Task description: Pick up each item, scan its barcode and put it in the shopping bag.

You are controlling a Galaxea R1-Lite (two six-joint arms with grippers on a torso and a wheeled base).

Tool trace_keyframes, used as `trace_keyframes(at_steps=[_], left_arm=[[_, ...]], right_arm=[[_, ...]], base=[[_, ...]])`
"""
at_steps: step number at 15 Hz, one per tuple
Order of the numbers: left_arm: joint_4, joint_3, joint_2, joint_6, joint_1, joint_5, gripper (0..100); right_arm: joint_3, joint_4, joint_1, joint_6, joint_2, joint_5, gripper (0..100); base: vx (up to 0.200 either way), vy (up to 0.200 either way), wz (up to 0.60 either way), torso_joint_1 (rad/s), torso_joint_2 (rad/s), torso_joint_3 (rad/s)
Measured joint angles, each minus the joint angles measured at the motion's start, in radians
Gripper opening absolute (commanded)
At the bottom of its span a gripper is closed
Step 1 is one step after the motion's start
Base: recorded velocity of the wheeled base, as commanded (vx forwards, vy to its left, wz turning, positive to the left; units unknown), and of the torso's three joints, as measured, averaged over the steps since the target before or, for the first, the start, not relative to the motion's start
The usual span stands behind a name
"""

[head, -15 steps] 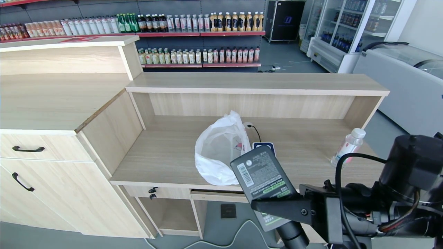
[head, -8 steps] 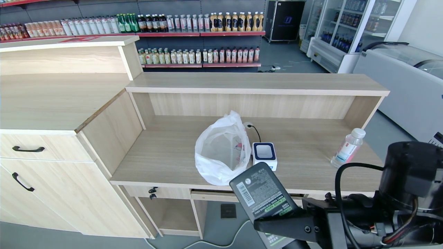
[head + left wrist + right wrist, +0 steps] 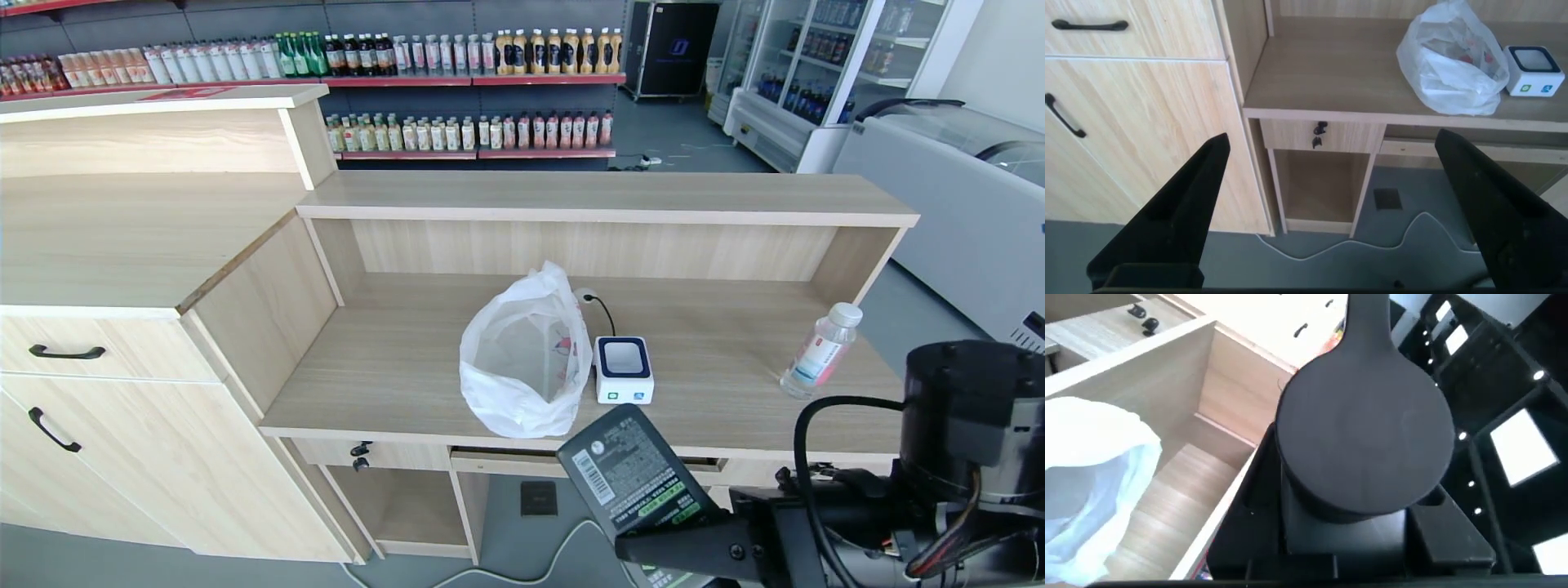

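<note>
The dark package (image 3: 641, 482) hangs in the air on the near side of the scanner (image 3: 624, 369), out past the front edge of the desk (image 3: 392, 367) and a little to the scanner's right. The right gripper (image 3: 671, 539) is pinching its lower end, with one black finger lying across the printed face. Its long axis runs from that grip up and away towards the scanner, leaning slightly to the scanner's left.

The relation we watch is the facing. The barcode (image 3: 605, 488) sits along the left edge of the label and looks up towards the head camera, while the scanner's window also looks up. We judge that the face has to be turned over and carried forward above that window before it can read.

The label's white print is too small for us to read. We make out a round white mark at the far corner and green strips at the near end.

The shopping bag (image 3: 522, 359) stands open, touching the scanner's left side, with red print we cannot read. A clear bottle (image 3: 819, 349) stands well to the scanner's right.

The left gripper (image 3: 1331, 139) is far off to the scanner's near left, with its fingers spread wide and nothing between them, so the right arm is the nearer one.
</note>
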State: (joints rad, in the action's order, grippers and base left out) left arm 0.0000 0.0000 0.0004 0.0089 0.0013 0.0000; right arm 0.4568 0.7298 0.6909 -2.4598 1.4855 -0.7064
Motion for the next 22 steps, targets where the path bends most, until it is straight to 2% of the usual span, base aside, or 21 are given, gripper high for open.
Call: trace_keyframes(at_steps=[2, 4, 6, 8, 10, 11, 14, 17, 18, 20, 22], left_arm=[[0.000, 0.000, 0.000, 0.000, 0.000, 0.000, 100], [0.000, 0.000, 0.000, 0.000, 0.000, 0.000, 100], [0.000, 0.000, 0.000, 0.000, 0.000, 0.000, 100], [0.000, 0.000, 0.000, 0.000, 0.000, 0.000, 100], [0.000, 0.000, 0.000, 0.000, 0.000, 0.000, 100], [0.000, 0.000, 0.000, 0.000, 0.000, 0.001, 100], [0.000, 0.000, 0.000, 0.000, 0.000, 0.000, 100], [0.000, 0.000, 0.000, 0.000, -0.001, 0.000, 100], [0.000, 0.000, 0.000, 0.000, 0.000, 0.000, 100], [0.001, 0.000, 0.000, 0.000, 0.000, 0.000, 100], [0.000, 0.000, 0.000, 0.000, 0.000, 0.000, 100]], right_arm=[[0.001, -0.097, -0.134, 0.152, -0.044, 0.000, 0], [0.000, -0.185, -0.350, 0.371, -0.119, -0.022, 0], [-0.002, -0.244, -0.616, 0.690, -0.218, -0.049, 0], [-0.002, -0.279, -0.837, 1.081, -0.307, -0.015, 0], [-0.010, -0.309, -0.957, 1.435, -0.377, 0.048, 0], [-0.014, -0.316, -1.003, 1.523, -0.399, 0.071, 0], [-0.019, -0.330, -1.154, 1.653, -0.426, 0.112, 0], [-0.021, -0.336, -1.190, 1.804, -0.428, 0.167, 0], [-0.018, -0.330, -1.182, 1.875, -0.428, 0.227, 0], [0.003, -0.331, -1.115, 2.113, -0.417, 0.401, 0], [0.026, -0.325, -1.009, 2.399, -0.388, 0.462, 0]], base=[[0.000, 0.000, 0.00, 0.000, 0.00, 0.000], [0.000, 0.000, 0.00, 0.000, 0.00, 0.000], [0.000, 0.000, 0.00, 0.000, 0.00, 0.000], [0.000, 0.000, 0.00, 0.000, 0.00, 0.000], [0.000, 0.000, 0.00, 0.000, 0.00, 0.000], [0.000, 0.000, 0.00, 0.000, 0.00, 0.000], [0.000, 0.000, 0.00, 0.000, 0.00, 0.000], [0.000, 0.000, 0.60, 0.005, 0.00, 0.001], [0.000, 0.000, 0.60, -0.002, -0.01, -0.002], [0.000, 0.000, 0.60, -0.002, 0.00, 0.005], [0.000, 0.000, 0.00, 0.000, 0.00, 0.000]])
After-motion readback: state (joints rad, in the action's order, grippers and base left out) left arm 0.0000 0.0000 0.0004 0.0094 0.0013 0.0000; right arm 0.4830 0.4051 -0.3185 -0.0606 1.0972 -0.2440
